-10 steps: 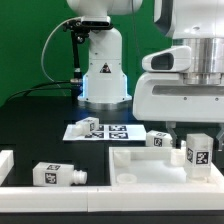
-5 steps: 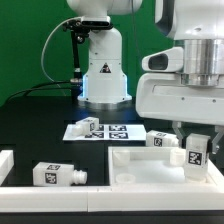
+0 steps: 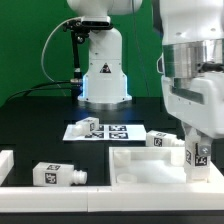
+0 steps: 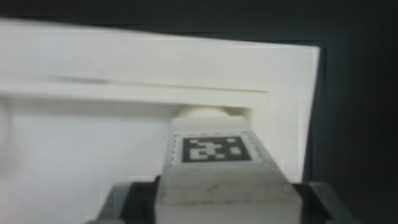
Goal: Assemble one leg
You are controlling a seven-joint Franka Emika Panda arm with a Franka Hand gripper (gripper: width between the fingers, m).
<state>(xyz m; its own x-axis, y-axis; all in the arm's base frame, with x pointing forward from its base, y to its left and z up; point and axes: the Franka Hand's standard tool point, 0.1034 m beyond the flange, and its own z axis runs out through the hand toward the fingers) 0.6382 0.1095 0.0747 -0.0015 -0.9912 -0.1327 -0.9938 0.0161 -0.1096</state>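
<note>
The gripper (image 3: 197,156), clenched on a leg (image 4: 217,160), holds it upright at the tray's (image 3: 140,168) corner on the exterior view's right; seating it looks unfinished.

Backdrop: a plain green screen (image 3: 25,50) covers the rear on the exterior view's left; whether it is wall or cloth cannot be told. Surface (image 3: 40,125): flat, matte black, running back to the screen. Lighting: bright and even, with only soft shadows on the surface.
</note>
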